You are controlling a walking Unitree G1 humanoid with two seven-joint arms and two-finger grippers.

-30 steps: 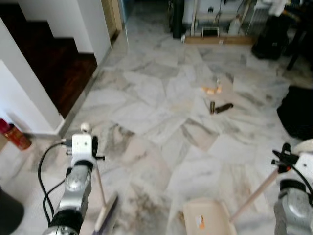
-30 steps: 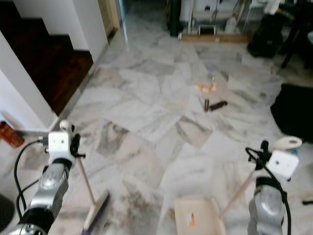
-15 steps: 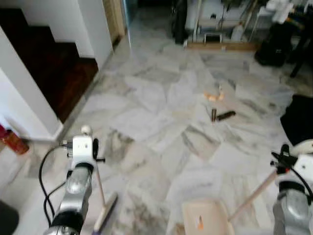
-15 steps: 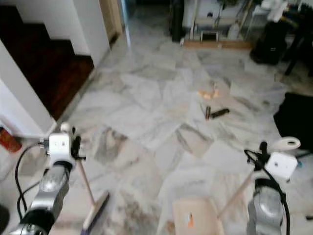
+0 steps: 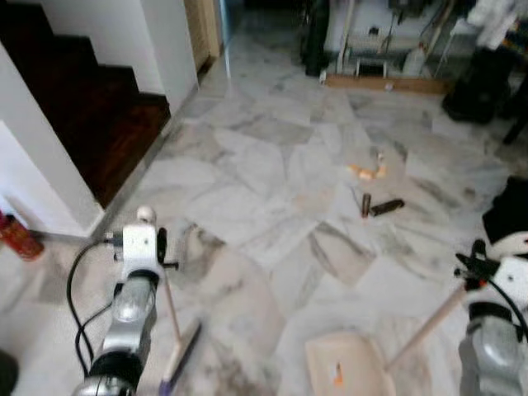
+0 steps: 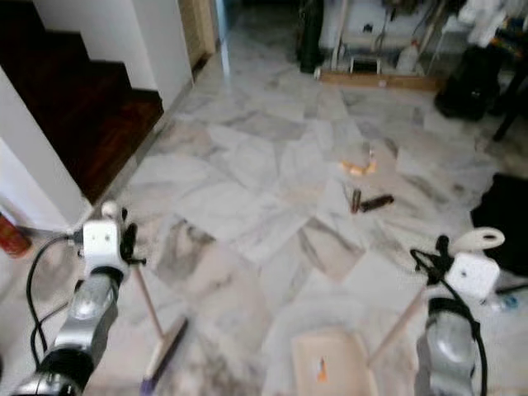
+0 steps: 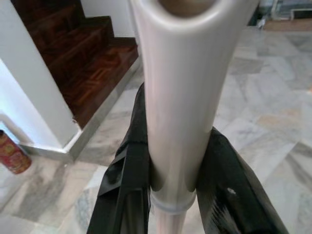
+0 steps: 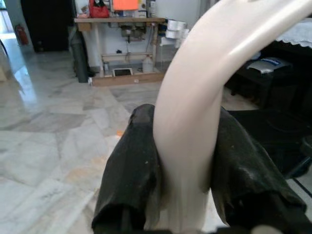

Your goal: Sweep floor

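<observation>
change: whole view has slid a bit since a second ago, litter sits lower in frame (camera moved, not the stuff), so the robot looks to be closing in, no sweeping yet
left end effector: clamped on the broom handle
right end effector: clamped on the dustpan handle
litter: beyond the dustpan, well apart from it
count: one broom, one dustpan, two dark tubes, a few orange scraps
</observation>
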